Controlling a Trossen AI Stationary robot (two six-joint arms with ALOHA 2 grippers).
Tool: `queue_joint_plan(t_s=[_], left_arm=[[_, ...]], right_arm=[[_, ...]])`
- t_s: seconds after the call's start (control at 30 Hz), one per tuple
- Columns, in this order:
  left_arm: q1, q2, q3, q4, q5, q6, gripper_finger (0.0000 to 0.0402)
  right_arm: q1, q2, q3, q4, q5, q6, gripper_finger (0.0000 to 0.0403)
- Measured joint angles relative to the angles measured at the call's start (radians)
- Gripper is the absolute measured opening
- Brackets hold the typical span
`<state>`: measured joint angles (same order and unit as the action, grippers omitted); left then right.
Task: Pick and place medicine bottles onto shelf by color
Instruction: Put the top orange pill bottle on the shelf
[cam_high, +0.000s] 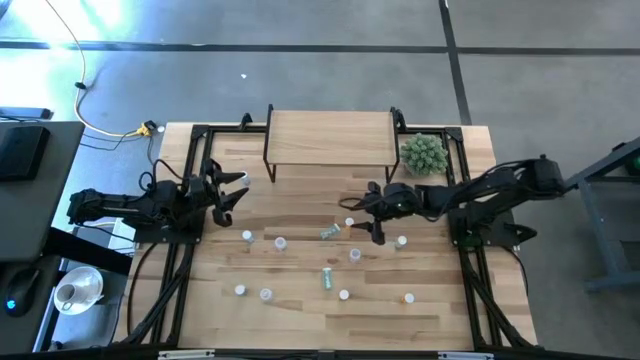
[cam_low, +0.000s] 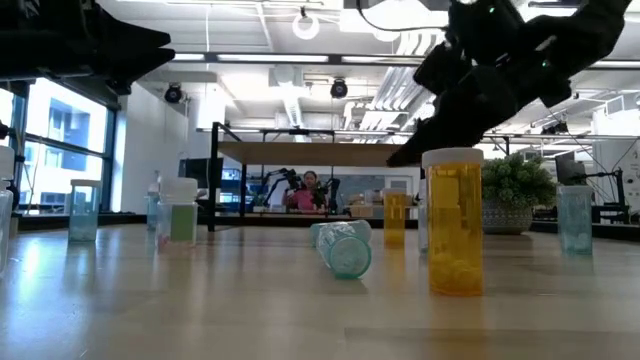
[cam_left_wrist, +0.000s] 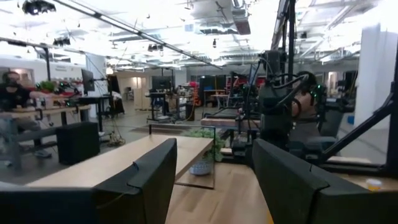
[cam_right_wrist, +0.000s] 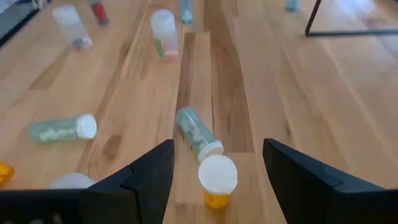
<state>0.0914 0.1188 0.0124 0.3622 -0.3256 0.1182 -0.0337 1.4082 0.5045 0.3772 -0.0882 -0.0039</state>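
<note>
Small white-capped medicine bottles are scattered over the plank table (cam_high: 470, 320), most of them upright. The light-wood shelf (cam_high: 330, 138) stands on black legs at the far edge, with nothing on it. My right gripper (cam_high: 359, 218) hovers open over the table's middle, tilted downward. In its wrist view an upright orange bottle (cam_right_wrist: 217, 182) shows between its fingers, clear of both. Just beyond that lies a green bottle (cam_right_wrist: 198, 134) on its side. My left gripper (cam_high: 236, 195) waits open at the table's left, raised and pointing toward the shelf (cam_left_wrist: 149, 155).
A spiky green plant ball (cam_high: 424, 153) sits at the shelf's right end. Another green bottle (cam_high: 327, 277) lies on its side nearer the front. An orange bottle (cam_high: 409, 298) stands near the front right. Black frame rails run along both table sides.
</note>
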Motion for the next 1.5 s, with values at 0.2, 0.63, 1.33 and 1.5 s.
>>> queue_joint_plan(t_s=[0.2, 0.63, 1.33, 1.5], left_arm=[[0.000, 0.000, 0.000, 0.001, 0.000, 0.053, 0.0200], [0.000, 0.000, 0.000, 0.002, 0.000, 0.053, 0.0200], [0.000, 0.000, 0.000, -0.018, 0.000, 0.013, 0.0200], [0.000, 0.000, 0.000, -0.049, 0.000, 0.005, 0.0200]], right_arm=[[0.000, 0.073, 0.000, 0.050, -0.010, -0.003, 0.0236], [-0.001, 0.183, 0.000, 0.137, -0.033, -0.014, 0.0236], [-0.035, 0.183, 0.000, 0.109, -0.046, -0.047, 0.0119], [-0.061, 0.182, 0.000, 0.108, -0.048, -0.049, 0.0107]])
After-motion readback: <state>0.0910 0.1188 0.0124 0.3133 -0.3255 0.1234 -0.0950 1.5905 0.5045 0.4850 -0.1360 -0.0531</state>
